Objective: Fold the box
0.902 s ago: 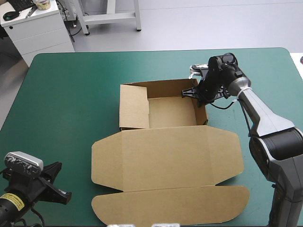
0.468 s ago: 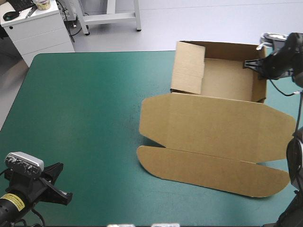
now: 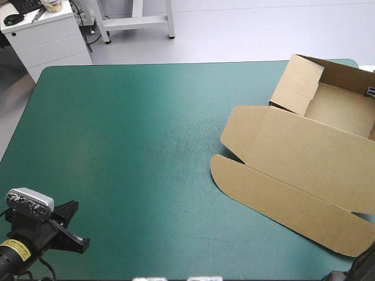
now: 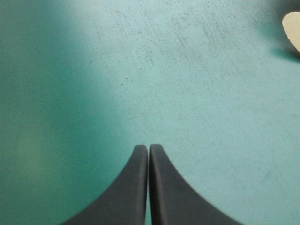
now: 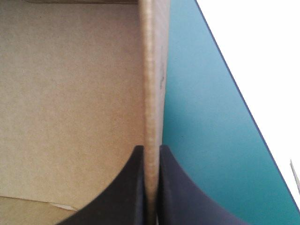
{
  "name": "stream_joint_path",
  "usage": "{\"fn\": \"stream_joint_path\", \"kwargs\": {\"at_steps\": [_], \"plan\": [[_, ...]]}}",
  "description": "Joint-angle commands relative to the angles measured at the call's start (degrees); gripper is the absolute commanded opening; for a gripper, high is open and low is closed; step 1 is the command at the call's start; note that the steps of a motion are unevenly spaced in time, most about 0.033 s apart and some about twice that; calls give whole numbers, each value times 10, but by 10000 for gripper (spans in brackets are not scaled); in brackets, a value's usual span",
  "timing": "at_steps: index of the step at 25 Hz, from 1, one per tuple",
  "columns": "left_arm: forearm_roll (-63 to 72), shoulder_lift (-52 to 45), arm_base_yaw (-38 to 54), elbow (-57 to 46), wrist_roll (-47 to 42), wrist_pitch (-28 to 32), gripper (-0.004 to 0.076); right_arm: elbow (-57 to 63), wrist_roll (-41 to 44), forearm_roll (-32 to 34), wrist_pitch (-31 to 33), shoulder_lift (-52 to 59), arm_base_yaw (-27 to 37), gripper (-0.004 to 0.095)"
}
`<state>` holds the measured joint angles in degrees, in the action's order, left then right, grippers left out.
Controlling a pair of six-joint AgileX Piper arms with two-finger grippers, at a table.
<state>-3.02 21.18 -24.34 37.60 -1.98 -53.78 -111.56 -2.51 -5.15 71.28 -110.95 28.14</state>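
Box: the brown box (image 3: 304, 158) sits at the far right corner of the bench (image 3: 117, 146), an open tray with its lid (image 3: 293, 193) flat toward the near side.
Right hand: the right hand (image 5: 151, 154) is clenched on the tray's wall (image 5: 152, 70), one black finger inside and one outside.
Left hand: the left hand (image 4: 148, 149) is clenched on nothing, low over the bare teal-green cover, well apart from the box.
Edge risk: the bench's edge runs just beside the held wall. To my eye, a pull that way could tip the tray over it.
Grip risk: one thin wall carries everything, so it may buckle or slip free.
Support: the left hand looks too far off to steady anything.
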Motion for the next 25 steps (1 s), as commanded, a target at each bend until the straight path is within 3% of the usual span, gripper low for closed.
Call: {"fn": "stream_joint_path", "kwargs": {"at_steps": [1, 4, 6, 8, 13, 15, 20, 25], "plan": [[2, 5, -4, 14, -6, 39, -10, -18, -5, -10, 3, 15, 20, -17], [2, 5, -4, 14, -6, 39, -10, -18, -7, -10, 5, 3, 26, 28], [2, 5, -4, 14, -6, 39, -10, -18, -12, -10, 5, -1, 29, 112], [4, 5, -4, 14, -6, 39, -10, -18, -26, -10, 4, -2, 29, 234], [4, 5, -4, 14, -3, 41, -10, -18, -30, -7, 5, -2, 36, 689], [4, 5, -4, 14, -3, 41, -10, -18, -29, -6, 5, 3, 37, 825], [-2, 5, -4, 14, -4, 41, -10, -19, -29, -17, 5, 59, 37, 809], [-2, 5, -4, 14, -4, 38, -10, -8, -39, -152, 6, 155, 37, 773]]}}
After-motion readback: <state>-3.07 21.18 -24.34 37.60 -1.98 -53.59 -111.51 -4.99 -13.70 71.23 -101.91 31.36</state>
